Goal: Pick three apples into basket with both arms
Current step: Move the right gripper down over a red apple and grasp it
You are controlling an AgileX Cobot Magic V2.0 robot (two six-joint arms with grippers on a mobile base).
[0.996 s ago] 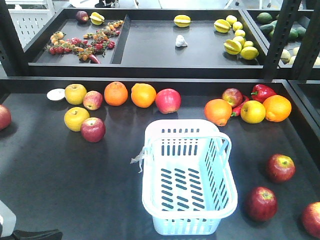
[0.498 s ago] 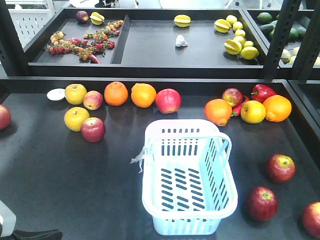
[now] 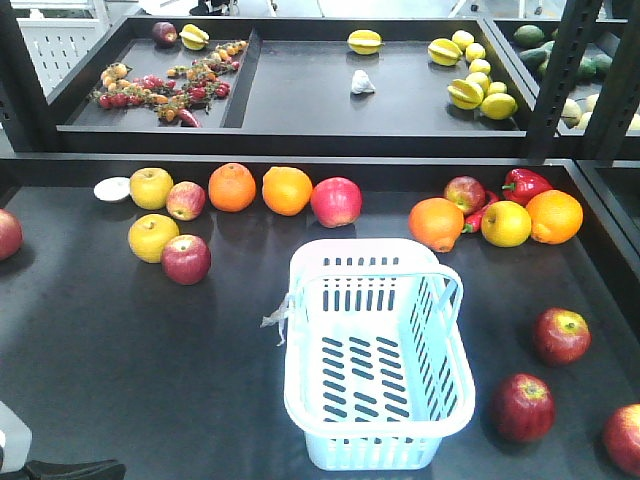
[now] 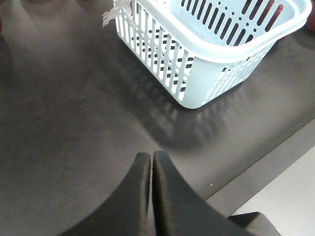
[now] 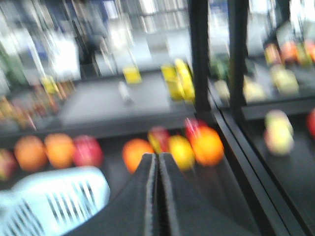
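Left claw (image 4: 151, 157) closed near basket (image 4: 199, 86) running front-to-back.

Smooth, faintly shiny plastic on the basket (image 3: 370, 455). Glossy skin on the apples (image 3: 521, 407). Matt dark table (image 3: 130, 350).

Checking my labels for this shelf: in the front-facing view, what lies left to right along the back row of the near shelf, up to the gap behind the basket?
white disc-like object → yellow apple → small pinkish apple → left orange → right orange → red apple
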